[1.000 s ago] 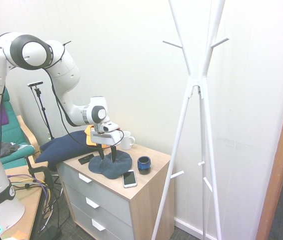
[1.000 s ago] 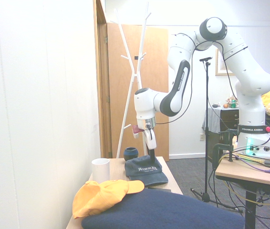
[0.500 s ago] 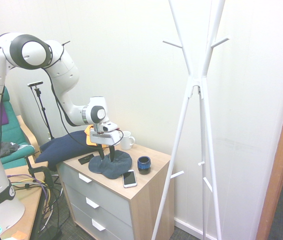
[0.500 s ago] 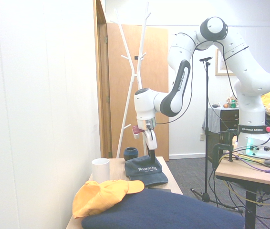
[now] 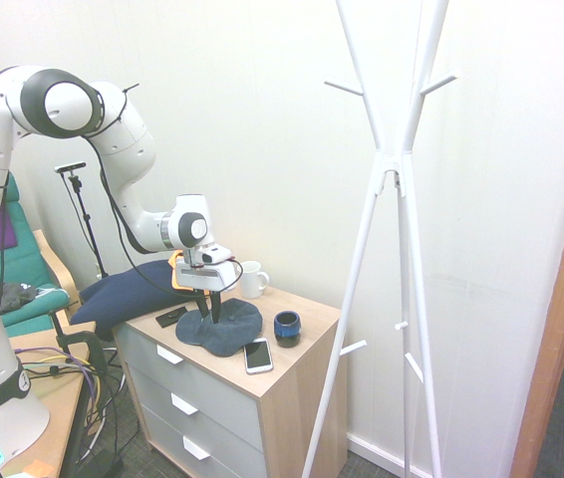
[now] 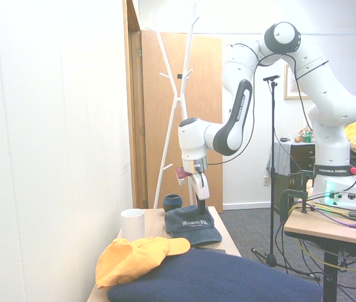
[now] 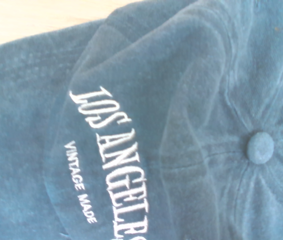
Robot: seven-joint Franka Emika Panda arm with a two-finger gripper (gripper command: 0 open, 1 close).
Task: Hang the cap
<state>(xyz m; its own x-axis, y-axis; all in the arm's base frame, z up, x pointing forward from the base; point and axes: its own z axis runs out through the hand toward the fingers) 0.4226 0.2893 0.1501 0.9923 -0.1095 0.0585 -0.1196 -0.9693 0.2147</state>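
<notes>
The gripper point(image 5: 210, 307) has narrowed over the last second: its fingers, spread a moment ago, now draw together on the crown of the cap point(image 5: 224, 326). The cap still lies on the dresser point(image 5: 292, 383), between the orange cap point(image 6: 137, 251) and the stand point(image 5: 394, 199) to the right. The grasp is still being made; lifting toward a peg comes next.

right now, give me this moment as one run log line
phase: grasping | gripper: closing on cap crown | cap: on dresser top, not lifted | coat rack: pegs bare | hang: not yet done
</notes>
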